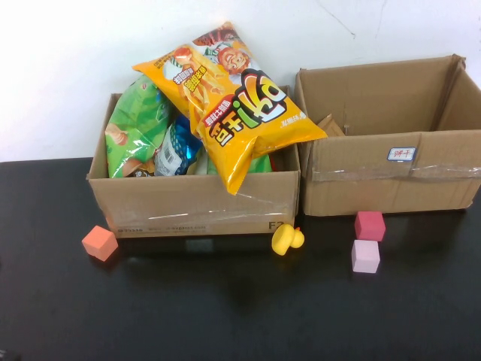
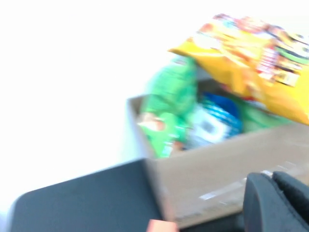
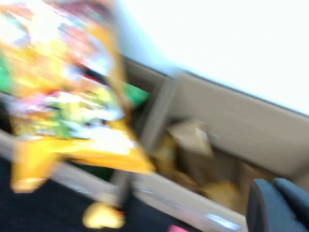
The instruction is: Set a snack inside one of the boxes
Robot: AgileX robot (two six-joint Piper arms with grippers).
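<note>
A pale pink cube point(image 1: 365, 256) sits closest on the black table point(image 1: 225, 316), with a darker pink cube point(image 1: 370, 226) just behind it. A yellow duck point(image 1: 287, 240) and an orange cube point(image 1: 100, 243) sit by the full box point(image 1: 195, 207), where a big chip bag point(image 1: 233, 101) sticks out.

Neither arm shows from up high. The left gripper point(image 2: 277, 203) is only a dark shape near the full box. The right gripper point(image 3: 277, 205) is a dark shape over the labelled box point(image 1: 391, 177). I cannot tell whether their fingers are spread or together.

The right wrist view looks inside the labelled box, at a blurry yellow-orange lump point(image 3: 223, 192) that may be the snack.
</note>
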